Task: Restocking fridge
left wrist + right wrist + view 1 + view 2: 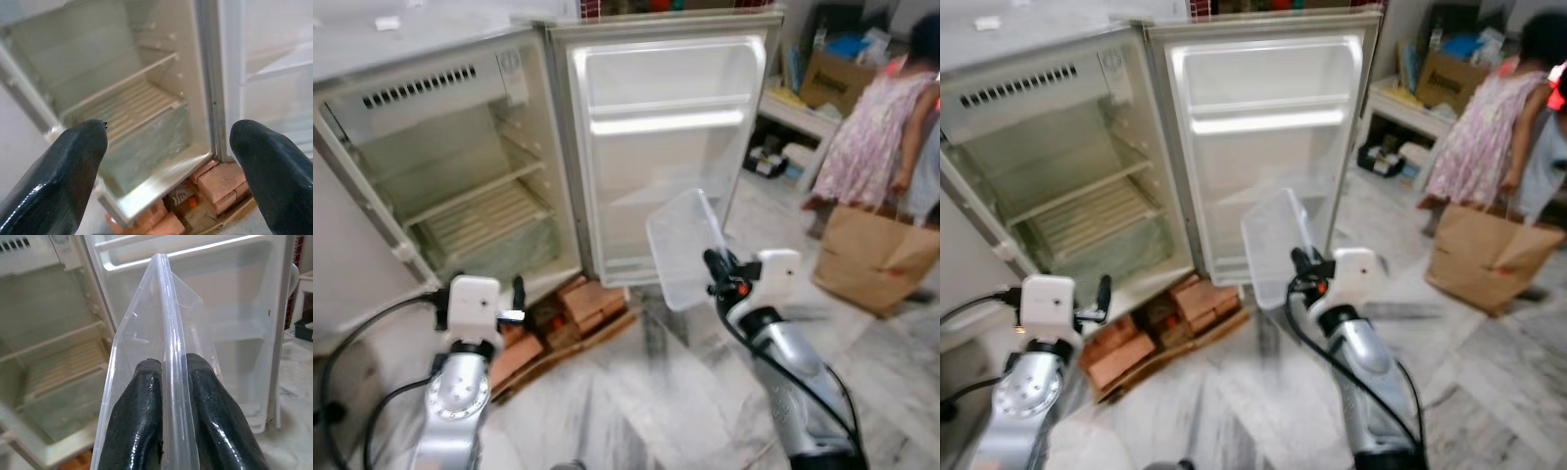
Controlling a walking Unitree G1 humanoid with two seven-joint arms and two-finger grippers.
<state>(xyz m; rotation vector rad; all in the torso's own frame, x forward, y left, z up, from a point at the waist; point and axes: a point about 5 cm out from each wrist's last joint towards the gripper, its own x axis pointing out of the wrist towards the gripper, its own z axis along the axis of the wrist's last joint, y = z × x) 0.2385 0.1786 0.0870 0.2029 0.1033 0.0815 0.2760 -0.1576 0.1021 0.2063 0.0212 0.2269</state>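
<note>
Clear, seemingly glossy plastic bin [161, 333]

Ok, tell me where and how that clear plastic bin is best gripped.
Grip the clear plastic bin by its thin rim, coming edge-on from the open side. The wall is flat and narrow enough to pinch, as the right hand does now, one finger either side. The left hand is open.
</note>
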